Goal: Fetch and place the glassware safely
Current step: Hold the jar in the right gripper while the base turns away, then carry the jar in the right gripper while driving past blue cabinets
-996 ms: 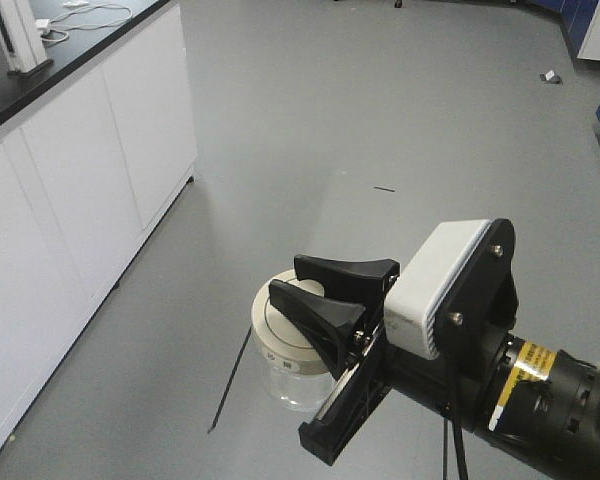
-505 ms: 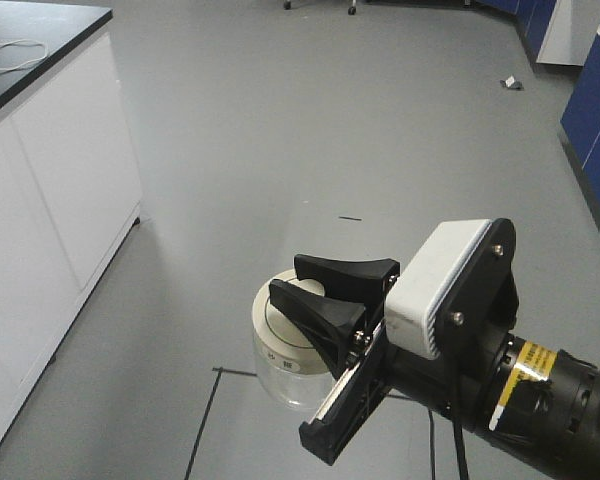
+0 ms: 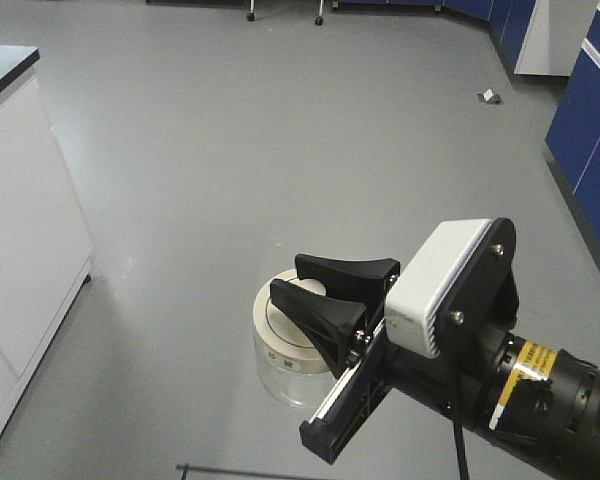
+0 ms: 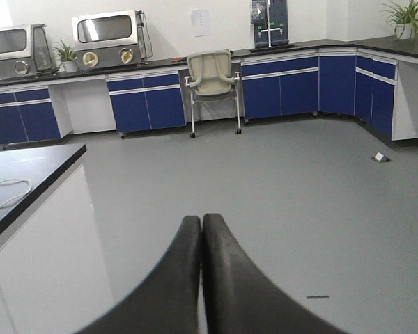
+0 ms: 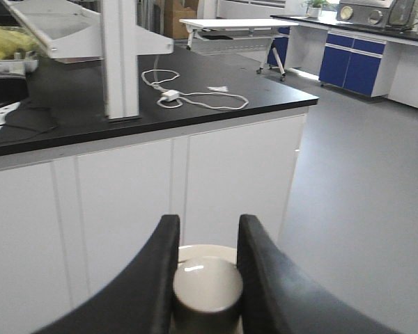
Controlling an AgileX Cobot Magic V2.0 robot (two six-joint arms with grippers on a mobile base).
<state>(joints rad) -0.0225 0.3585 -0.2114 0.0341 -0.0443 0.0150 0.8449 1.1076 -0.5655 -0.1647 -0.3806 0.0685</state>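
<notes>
we judge this the carry step: the jar (image 3: 280,362) hangs over the floor (image 3: 280,130), right of the desk (image 3: 25,190) and apart from it, not yet placed. the right gripper (image 3: 288,277) is narrowed on the knob (image 5: 207,285) of the lid, both fingers touching it. the left gripper (image 4: 202,226) is pressed together, empty. next we need a slow, level approach to a surface.

**Open floor, bench at left**

The right end effector (image 3: 285,277), gripping the glass jar (image 3: 280,375) by its lid, hangs over open grey floor (image 3: 280,150) — the white bench (image 3: 25,220) closes the left, blue cabinets (image 3: 592,130) the right. A chair (image 4: 212,73) stands far off.
</notes>
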